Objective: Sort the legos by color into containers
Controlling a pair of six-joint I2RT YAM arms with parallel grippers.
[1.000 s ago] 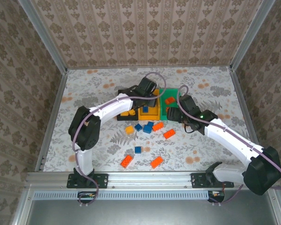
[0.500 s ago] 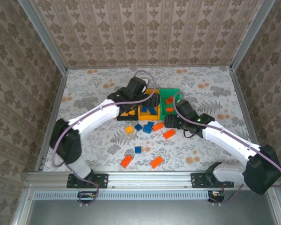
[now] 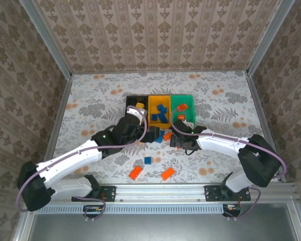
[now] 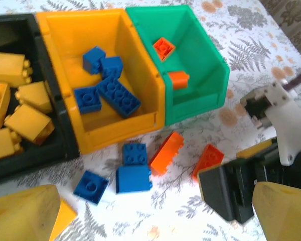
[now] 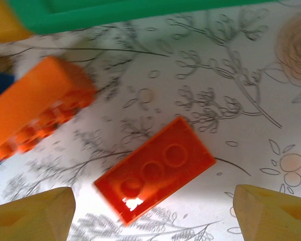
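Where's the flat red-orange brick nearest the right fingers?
Right wrist view: the flat red-orange brick lies on the table, centred ahead of the right fingers, near the green bin.

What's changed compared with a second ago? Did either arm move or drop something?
The left arm pulled back from over the bins toward the near edge, and the left gripper opened wide, now empty. The right gripper came down from beside the green bin to the table, its jaws open around a red-orange brick, not gripping it. The bins and the lone blue brick near the front stayed put.
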